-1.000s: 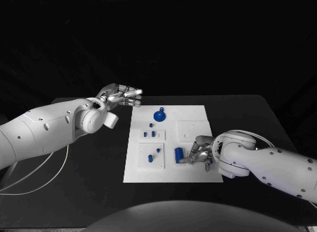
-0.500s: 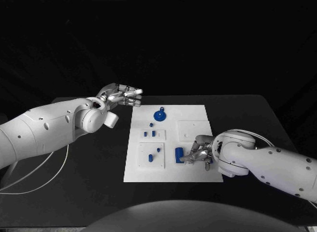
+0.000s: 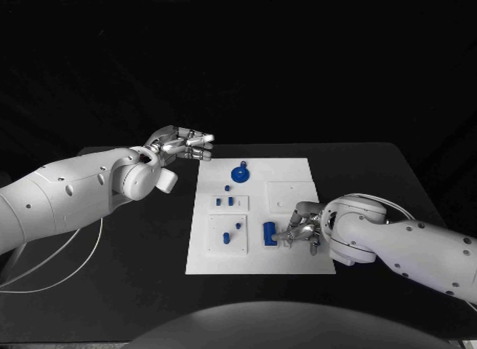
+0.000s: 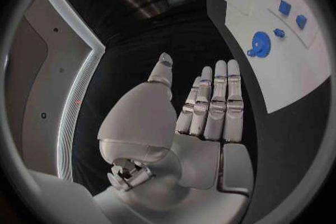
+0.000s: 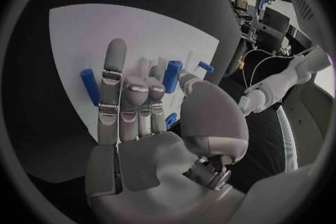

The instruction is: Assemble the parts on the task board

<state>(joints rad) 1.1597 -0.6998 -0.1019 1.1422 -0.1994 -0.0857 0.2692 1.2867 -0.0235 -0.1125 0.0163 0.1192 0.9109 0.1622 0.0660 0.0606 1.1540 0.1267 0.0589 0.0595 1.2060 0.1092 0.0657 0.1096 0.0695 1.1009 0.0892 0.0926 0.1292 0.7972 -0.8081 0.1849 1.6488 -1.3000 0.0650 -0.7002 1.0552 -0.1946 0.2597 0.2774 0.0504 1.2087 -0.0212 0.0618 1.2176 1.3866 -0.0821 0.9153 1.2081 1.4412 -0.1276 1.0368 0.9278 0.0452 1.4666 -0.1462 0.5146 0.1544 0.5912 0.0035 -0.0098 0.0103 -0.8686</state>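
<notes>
Task board (image 3: 291, 174) lies flat mid-worktop (image 3: 385, 174), long side running away from the robot. Blue parts on it: gear-shaped disc (image 3: 240, 174) near the far end with a small nub (image 3: 228, 188) just beside it, a pair of small blocks (image 3: 227, 201) mid-board, two small pegs (image 3: 230, 233) in the raised square plate (image 3: 214, 243) on the near-left part of the board. Blue cylinder (image 3: 269, 233) lies on its side in the board's near-right part, with the right hand (image 3: 302, 231) above it. In the right wrist view the thumb and curled fingers (image 5: 136, 102) seem to sit around a blue cylinder (image 5: 172, 75), but it lies on the board beyond them, not gripped. Another blue peg (image 5: 89, 87) lies on the board beside the outstretched finger. Left hand (image 3: 183, 144) hovers off the board's far-left corner over the bare worktop, holding nothing; wrist view shows its fingers (image 4: 215, 102) straight and side by side, thumb apart, gear disc (image 4: 259, 44) well clear of it.
</notes>
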